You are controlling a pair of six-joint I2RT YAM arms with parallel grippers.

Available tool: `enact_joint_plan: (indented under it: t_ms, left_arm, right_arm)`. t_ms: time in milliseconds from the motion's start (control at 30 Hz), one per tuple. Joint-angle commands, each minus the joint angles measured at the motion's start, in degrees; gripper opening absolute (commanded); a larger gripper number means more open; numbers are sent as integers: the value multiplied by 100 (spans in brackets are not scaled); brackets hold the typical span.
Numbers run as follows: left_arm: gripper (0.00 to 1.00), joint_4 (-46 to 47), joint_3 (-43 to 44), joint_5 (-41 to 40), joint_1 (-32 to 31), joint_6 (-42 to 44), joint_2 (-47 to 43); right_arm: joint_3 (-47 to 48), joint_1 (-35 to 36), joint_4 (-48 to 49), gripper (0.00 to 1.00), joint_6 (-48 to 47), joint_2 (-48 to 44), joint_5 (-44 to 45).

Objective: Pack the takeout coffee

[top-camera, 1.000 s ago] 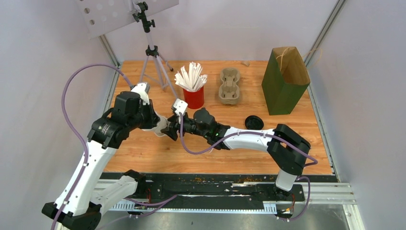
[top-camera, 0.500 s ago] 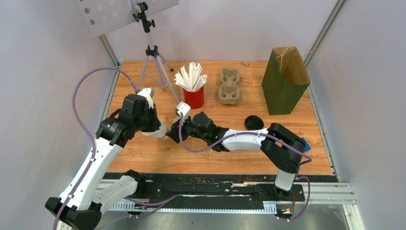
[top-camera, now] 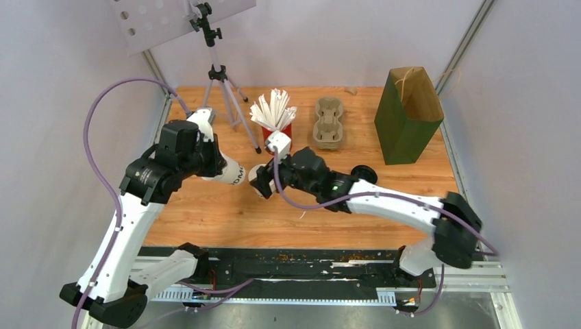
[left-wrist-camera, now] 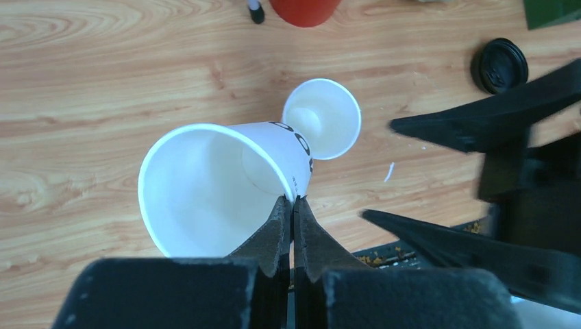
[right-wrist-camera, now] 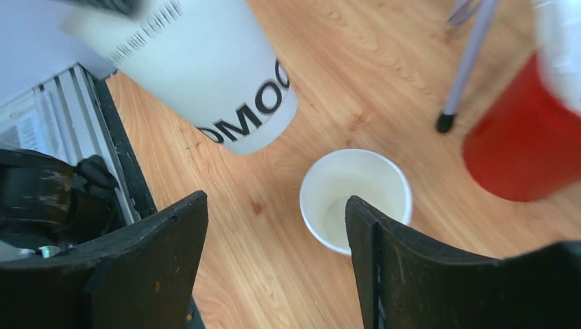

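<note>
Left of the table's (top-camera: 205, 226) middle, my left gripper (left-wrist-camera: 293, 205) pinches one lidless cup (left-wrist-camera: 205, 185) aloft, while my right gripper (right-wrist-camera: 275, 205) has opened wide above the other cup (right-wrist-camera: 356, 199), newly separated, both yet uncapped.

Left arm (top-camera: 130, 219) is up and angled inward, left gripper (left-wrist-camera: 293, 209) pinched flat on the rim of a tilted white paper cup (left-wrist-camera: 226, 171); right arm (top-camera: 390, 202) stretches low toward centre-left, right gripper (right-wrist-camera: 274, 205) facing mostly sideways, jaws spread wide, gripping nothing.
</note>
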Motion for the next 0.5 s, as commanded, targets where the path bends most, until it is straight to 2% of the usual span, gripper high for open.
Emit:
enact_joint_plan:
  t_ms: [0, 133, 300, 400, 467]
  left_arm:
    - [0, -180, 174, 573, -136, 169, 162]
    - [0, 36, 157, 246, -1045, 29, 451]
    - [0, 478, 536, -40, -1833, -128, 1028]
    - [0, 938, 707, 53, -2198, -82, 1321]
    - [0, 1531, 511, 328, -2318, -41, 1457]
  right_arm:
    - [329, -26, -1616, 75, -94, -1351, 711]
    - [123, -27, -2152, 81, -118, -2447, 1130]
    - [-212, -18, -2496, 90, 24, -3650, 1542]
    - [-382, -17, -2578, 91, 130, -4340, 1642]
    - [-460, -22, -2589, 91, 157, -4724, 1798]
